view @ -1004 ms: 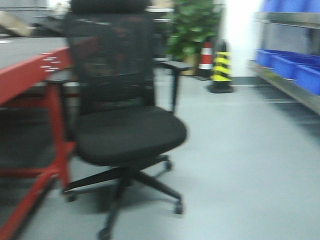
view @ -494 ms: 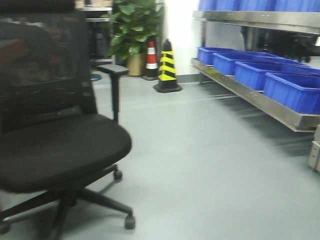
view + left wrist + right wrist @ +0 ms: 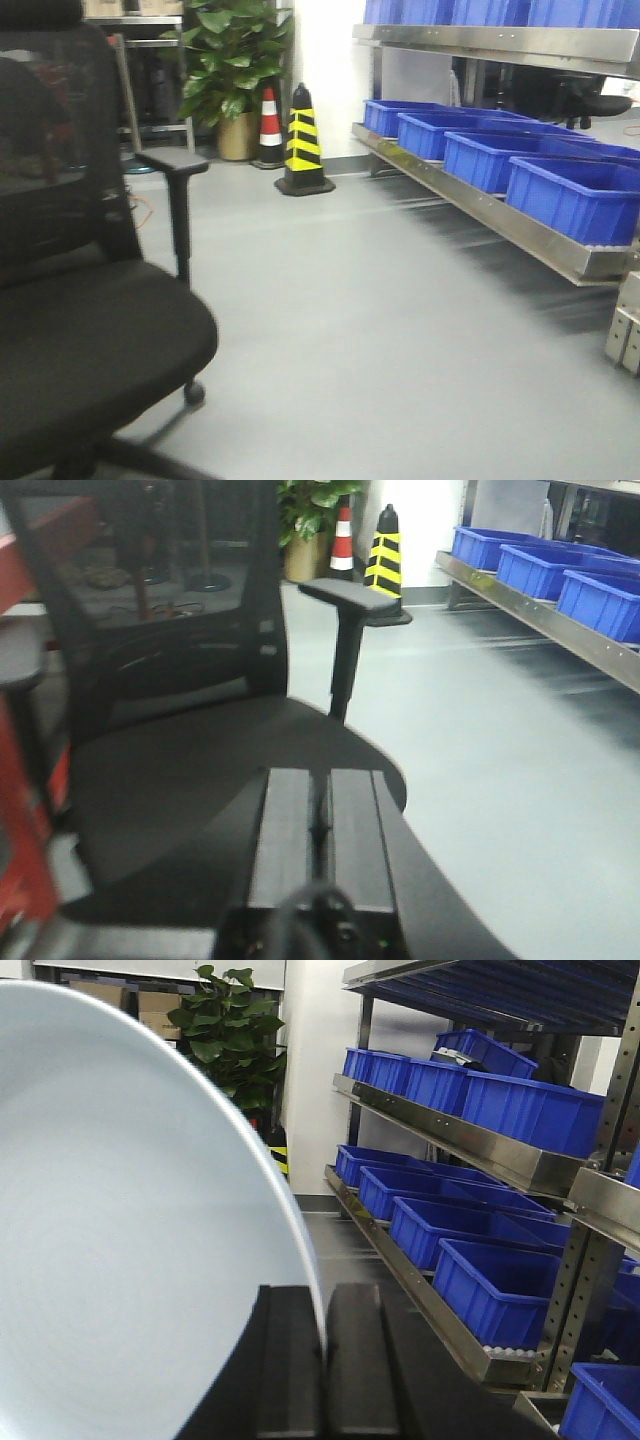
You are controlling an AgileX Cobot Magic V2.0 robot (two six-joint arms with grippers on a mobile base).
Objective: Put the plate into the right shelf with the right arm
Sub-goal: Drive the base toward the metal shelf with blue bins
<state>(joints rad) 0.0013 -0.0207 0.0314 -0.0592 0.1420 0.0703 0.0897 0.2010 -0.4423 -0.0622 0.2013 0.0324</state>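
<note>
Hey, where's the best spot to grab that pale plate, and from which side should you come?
By its rim, coming in edge-on. The plate is thin and shallow, so one finger fits on each face across the low rim. The right end effector pinches it this way, with the plate standing on edge.

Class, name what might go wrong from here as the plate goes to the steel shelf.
The right gripper pinches the plate only at its rim; glossy, it may slip.
Blue bins crowd the right shelf, so the plate may strike a bin or beam.
The office chair is close under the left gripper; they may collide.
</note>
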